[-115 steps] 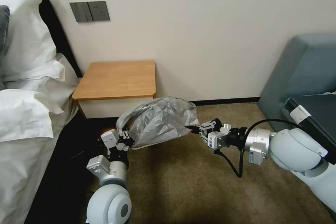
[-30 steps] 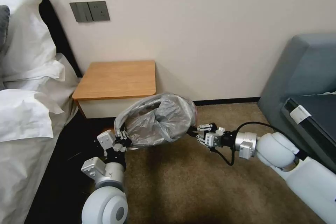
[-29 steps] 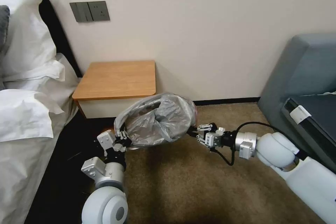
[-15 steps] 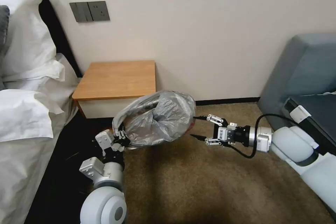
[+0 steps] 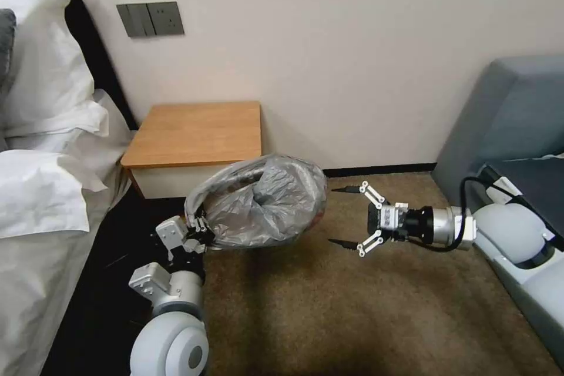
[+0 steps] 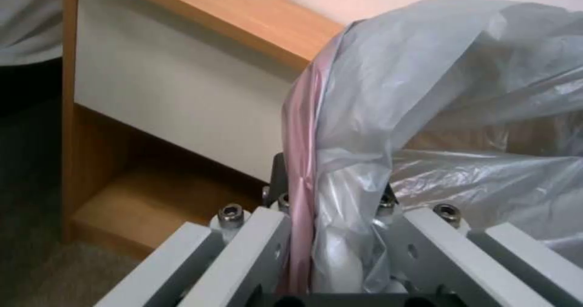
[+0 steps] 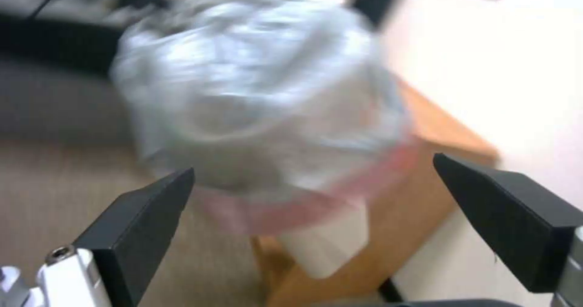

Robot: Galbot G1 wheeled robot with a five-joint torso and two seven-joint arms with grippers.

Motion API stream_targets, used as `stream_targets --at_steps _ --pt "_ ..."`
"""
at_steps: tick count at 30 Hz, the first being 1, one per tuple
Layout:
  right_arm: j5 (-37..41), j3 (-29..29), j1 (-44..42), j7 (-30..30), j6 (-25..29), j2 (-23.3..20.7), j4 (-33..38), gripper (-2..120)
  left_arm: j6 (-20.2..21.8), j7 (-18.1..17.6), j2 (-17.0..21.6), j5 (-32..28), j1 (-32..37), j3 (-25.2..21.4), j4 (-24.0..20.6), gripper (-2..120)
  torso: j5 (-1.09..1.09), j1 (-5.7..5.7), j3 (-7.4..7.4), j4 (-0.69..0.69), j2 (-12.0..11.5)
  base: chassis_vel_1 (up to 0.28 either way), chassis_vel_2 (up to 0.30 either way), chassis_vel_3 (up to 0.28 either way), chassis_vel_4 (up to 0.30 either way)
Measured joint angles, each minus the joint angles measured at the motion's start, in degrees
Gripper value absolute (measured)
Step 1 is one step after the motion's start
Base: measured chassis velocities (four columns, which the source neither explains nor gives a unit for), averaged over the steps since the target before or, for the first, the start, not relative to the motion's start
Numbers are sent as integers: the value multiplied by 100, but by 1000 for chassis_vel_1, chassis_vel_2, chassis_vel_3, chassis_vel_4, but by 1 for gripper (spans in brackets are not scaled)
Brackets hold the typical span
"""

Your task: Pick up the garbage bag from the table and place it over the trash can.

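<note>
garbage bag (image 5: 264, 202), grey and crinkled, draped over trash can (image 7: 325, 241) beside table (image 5: 197, 132), just in front of its right corner on brown carpet (image 5: 352, 305). ballooned film hiding nearly all of the can in the head view; a cream-white wall of it peeking out below the bag's pinkish rim in the right wrist view (blurred there, so no finer detail). left gripper (image 5: 197, 229) low at the bag's near-left edge, fingers clamped together on the film. same grip seen close in the left wrist view: pink-tinted edge of the bag (image 6: 425, 93) pinched between the metal fingers (image 6: 261, 234), the table's white drawer front and lower wooden shelf behind. right gripper (image 5: 343, 216) to the right of the bag, level with its side, spread wide and holding nothing, dark fingertips (image 5: 341, 190) pointing at the film but apart from it; both black pads wide at the picture's edges in the right wrist view, with the bag (image 7: 255, 93) between and beyond them. white pillows (image 5: 41, 100) and bedding on the left, grey sofa (image 5: 511, 117) on the right, grey wall switches (image 5: 150, 19) above the table.
</note>
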Motion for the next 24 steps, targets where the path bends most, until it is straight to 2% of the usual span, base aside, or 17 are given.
stream_targets --at_steps 2,3,5,6,10,16,24 --pt "800 -16 44 10 -354 43 -287 100 -5 3 -5 0 5 -2 0 5 1 0 0 0 0 0 0 0 0" --pt "800 -16 44 10 -354 43 -287 100 -5 3 -5 0 5 -2 0 5 1 0 0 0 0 0 0 0 0" --pt "1847 -58 59 39 -841 121 -599 100 -15 8 -8 0 19 -6 -1 5 1 0 0 -1 0 0 0 0 0" --pt "1847 -58 59 39 -841 121 -599 100 -15 8 -8 0 19 -6 -1 5 1 0 0 -1 0 0 0 0 0" --pt "3152 -226 123 229 -1426 400 -1036 100 -30 34 -5 0 37 -5 -15 5 0 0 0 -1 0 0 0 0 0" --pt "3688 -369 189 348 -1612 761 -1146 100 -43 49 4 1 69 -1 -48 5 0 0 0 0 0 0 0 0 0" --pt "3309 -678 264 512 -1604 1134 -1229 100 -92 51 -3 5 89 -1 -24 5 1 0 0 0 0 0 0 0 0"
